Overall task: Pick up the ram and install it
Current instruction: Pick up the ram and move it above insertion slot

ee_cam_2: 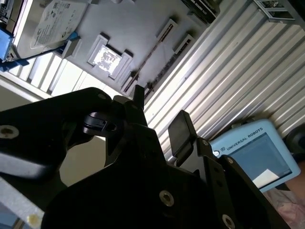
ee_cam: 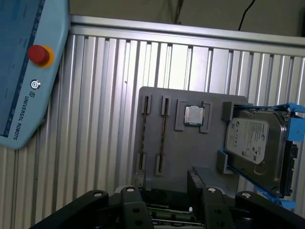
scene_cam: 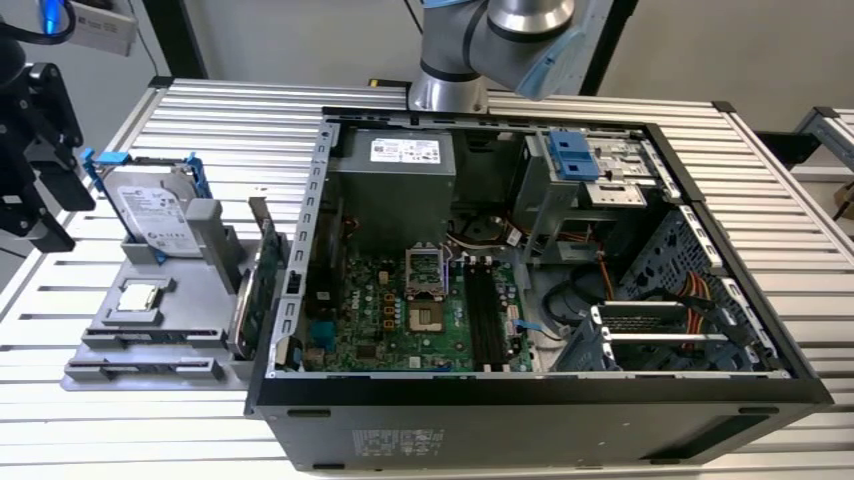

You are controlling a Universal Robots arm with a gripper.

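Note:
The ram [ee_cam: 162, 136] stands on edge in a slot of the grey holder tray [ee_cam: 190, 152], so it shows as a thin dark strip. In the second wrist view the ram [ee_cam_2: 148, 64] is the same narrow line on the tray. My gripper [ee_cam: 164, 183] hangs above the tray's near end, apart from the ram, open with nothing between its black fingers [ee_cam_2: 178, 126]. In the exterior view the gripper [scene_cam: 47, 170] is at the far left, above and beside the tray [scene_cam: 160, 330]. The open computer case [scene_cam: 320, 200] holds the motherboard with its black memory slots [scene_cam: 483, 315].
On the tray are a silver hard drive in a blue frame [scene_cam: 154, 210], a square processor chip [scene_cam: 140, 297] and an upright green card [scene_cam: 267, 275]. A blue teach pendant [ee_cam: 24, 71] is held by a person near the ribbed metal table beside the tray. The arm's base [scene_cam: 447, 90] stands behind the case.

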